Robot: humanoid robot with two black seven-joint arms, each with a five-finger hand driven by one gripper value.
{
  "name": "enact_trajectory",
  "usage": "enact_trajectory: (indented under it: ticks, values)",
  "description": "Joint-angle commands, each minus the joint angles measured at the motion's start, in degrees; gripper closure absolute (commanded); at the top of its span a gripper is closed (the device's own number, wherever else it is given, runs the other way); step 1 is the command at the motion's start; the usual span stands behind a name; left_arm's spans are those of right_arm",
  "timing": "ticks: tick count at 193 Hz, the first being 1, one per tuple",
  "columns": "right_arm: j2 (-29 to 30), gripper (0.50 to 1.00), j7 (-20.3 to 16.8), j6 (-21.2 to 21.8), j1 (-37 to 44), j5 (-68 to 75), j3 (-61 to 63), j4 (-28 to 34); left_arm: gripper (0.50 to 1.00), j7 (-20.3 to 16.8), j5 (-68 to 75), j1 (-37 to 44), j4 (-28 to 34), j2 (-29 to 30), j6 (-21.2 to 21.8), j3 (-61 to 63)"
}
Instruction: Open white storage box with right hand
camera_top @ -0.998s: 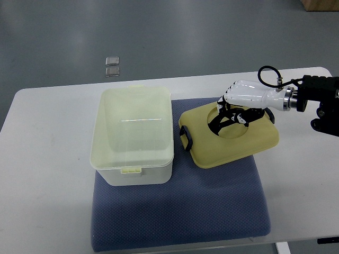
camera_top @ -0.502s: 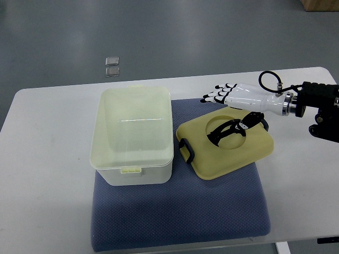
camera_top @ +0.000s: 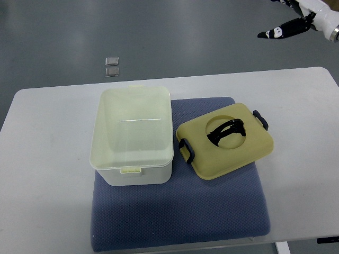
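Table (camera_top: pixel 47 159) white, blue mat (camera_top: pixel 180 217), floor (camera_top: pixel 185 37) seemingly grey

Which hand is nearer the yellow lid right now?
Right: the right hand is up at the top right corner, well clear of the yellow lid. The left hand is out of view.

The storage box (camera_top: pixel 132 135) stood open on the left part of the mat (camera_top: pixel 180 211), which lay on the table (camera_top: pixel 47 174). Its lid (camera_top: pixel 226 140) lay flat on the mat just to the box's right, handle (camera_top: pixel 226 131) up, close beside the box. The right hand (camera_top: pixel 299 18) hung at the far right corner, its fingers (camera_top: pixel 275 32) well behind and to the right of the lid, clear of the table. Two small plates (camera_top: pixel 112 66) lay on the floor behind the box, far left of the fingers.
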Motion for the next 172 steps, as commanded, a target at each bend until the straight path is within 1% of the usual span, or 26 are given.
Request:
enact_trajectory:
  ticks: [1,11,21,31,42,55,57,78,80,81,93,104,119,172]
  values:
    - [4.9,0.566,-5.6,1.0,-3.0,19.2,5.4,-5.6,0.5,0.0,0.0,0.0,0.0,0.0,-0.1,-0.1]
    - [7.5,0.566,-6.8,1.1,-4.9,27.4,7.8,-8.6,0.5,0.0,0.0,0.0,0.0,0.0,-0.1,-0.2]
    - [9.9,0.566,-7.1,1.3,-6.6,33.6,9.5,-10.9,0.5,0.0,0.0,0.0,0.0,0.0,-0.1,-0.2]
    - [11.4,0.566,-7.3,1.6,-8.0,37.1,10.5,-12.3,0.5,0.0,0.0,0.0,0.0,0.0,-0.1,-0.3]
    - [13.2,0.566,-7.3,3.1,-9.4,40.5,11.0,-13.4,0.5,0.0,0.0,0.0,0.0,0.0,-0.1,-0.3]
    - [15.1,0.566,-7.3,6.8,-11.3,44.4,12.6,-14.5,0.5,0.0,0.0,0.0,0.0,0.0,-0.1,-0.3]
    - [15.1,0.566,-7.3,6.8,-11.3,44.4,12.6,-14.6,0.5,0.0,0.0,0.0,0.0,0.0,-0.1,-0.3]
    - [16.9,0.566,-7.3,15.6,-15.2,50.5,17.6,-14.7,0.5,0.0,0.0,0.0,0.0,0.0,-0.1,-0.2]
    - [16.9,0.566,-7.3,15.6,-15.2,50.5,17.6,-14.7,0.5,0.0,0.0,0.0,0.0,0.0,-0.1,-0.2]
    - [17.1,0.566,-7.3,16.4,-15.5,50.7,18.0,-14.7,0.5,0.0,0.1,0.0,0.0,0.0,-0.1,-0.2]
    - [18.0,0.566,-7.1,19.9,-17.0,51.4,19.5,-14.7,0.5,0.0,0.0,0.0,0.0,0.0,-0.1,-0.2]
    - [19.3,0.566,-6.6,21.9,-18.0,51.4,20.5,-14.7,0.5,0.1,0.1,0.0,0.0,0.0,-0.1,-0.2]
    - [20.5,0.566,-6.5,22.7,-18.9,51.4,21.4,-14.7,0.5,0.1,0.1,0.0,0.0,0.0,-0.1,-0.2]
    - [20.9,0.566,-6.4,22.4,-19.6,51.4,21.6,-14.8,0.5,0.1,0.0,0.0,-0.7,0.0,-0.1,-0.3]
